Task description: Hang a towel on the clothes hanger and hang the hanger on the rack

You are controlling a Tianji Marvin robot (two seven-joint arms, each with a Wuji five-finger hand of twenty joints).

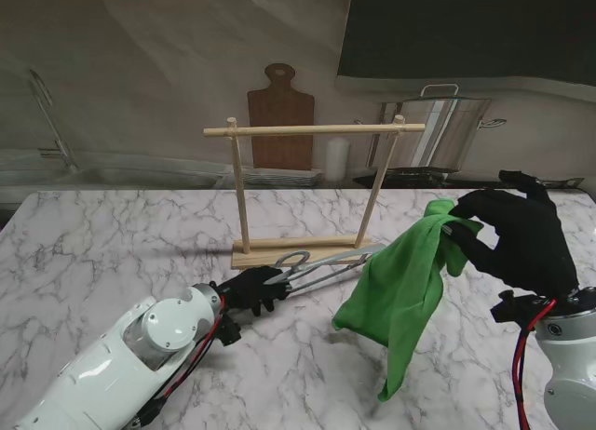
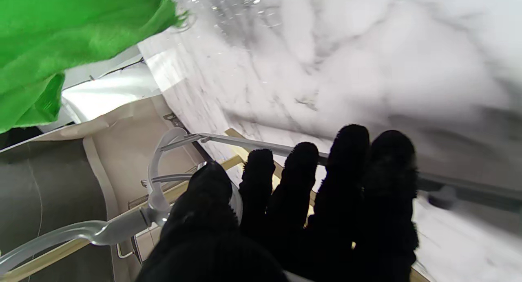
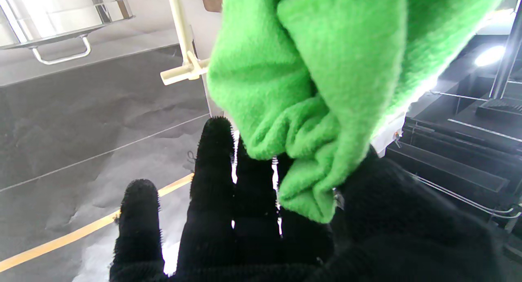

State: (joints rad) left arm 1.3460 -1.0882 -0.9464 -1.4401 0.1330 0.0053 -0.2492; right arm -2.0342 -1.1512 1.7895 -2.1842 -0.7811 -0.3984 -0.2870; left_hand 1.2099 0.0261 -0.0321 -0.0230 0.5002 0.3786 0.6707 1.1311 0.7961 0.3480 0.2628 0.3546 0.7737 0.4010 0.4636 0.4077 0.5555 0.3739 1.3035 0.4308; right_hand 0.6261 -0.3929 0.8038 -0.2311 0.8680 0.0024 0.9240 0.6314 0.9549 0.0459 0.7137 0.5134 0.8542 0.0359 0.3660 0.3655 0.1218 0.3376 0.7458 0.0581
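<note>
A green towel (image 1: 402,286) hangs in the air at the right, pinched at its upper corner by my black-gloved right hand (image 1: 517,239); its lower end dangles close to the table. In the right wrist view the towel (image 3: 326,82) is bunched between thumb and fingers. My left hand (image 1: 250,288) moves just above the table in front of the rack, shut on the neck of a clear plastic hanger (image 1: 321,268) that lies low across the rack's base. The left wrist view shows the hanger's hook (image 2: 157,172) by my thumb. The wooden rack (image 1: 312,130) stands at mid-table.
A marble table top (image 1: 102,244) runs under everything. Behind it stand a wooden cutting board (image 1: 279,123), a white cylinder (image 1: 336,158) and a steel pot (image 1: 447,123). The rack's base (image 1: 270,255) sits just beyond my left hand.
</note>
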